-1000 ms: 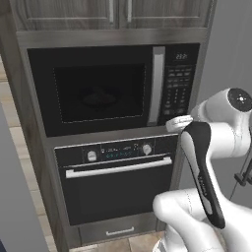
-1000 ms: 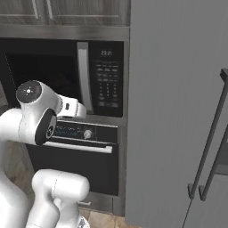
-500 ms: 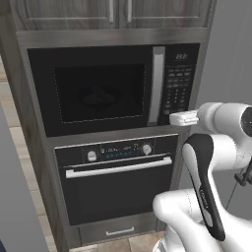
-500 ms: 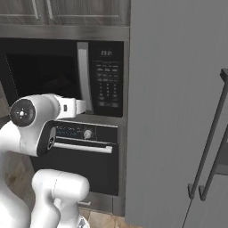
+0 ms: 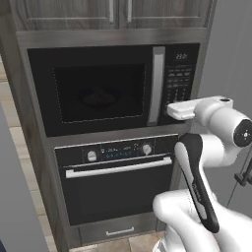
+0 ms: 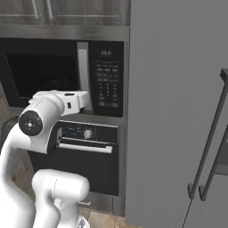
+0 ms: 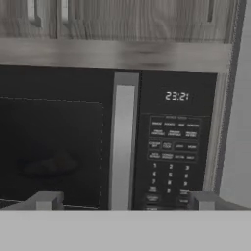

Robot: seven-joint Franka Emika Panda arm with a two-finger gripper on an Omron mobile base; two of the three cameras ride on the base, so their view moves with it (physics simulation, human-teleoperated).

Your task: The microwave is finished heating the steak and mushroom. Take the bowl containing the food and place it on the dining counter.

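Bowl (image 7: pixel 49 164) sits as a dim shape behind the microwave's (image 5: pixel 113 88) closed dark door, and with the fingers (image 7: pixel 44 201) spread wide and empty before the silver handle (image 7: pixel 121 147), a misaligned closing could slip off that glossy bar, set in grey wood cabinetry (image 5: pixel 98 15) above the oven (image 5: pixel 118 182).

A black oven (image 5: pixel 115 182) with two knobs and a horizontal handle sits under wood cabinets (image 5: pixel 113 12). Grey fridge doors (image 6: pixel 178 111) stand just beside it.
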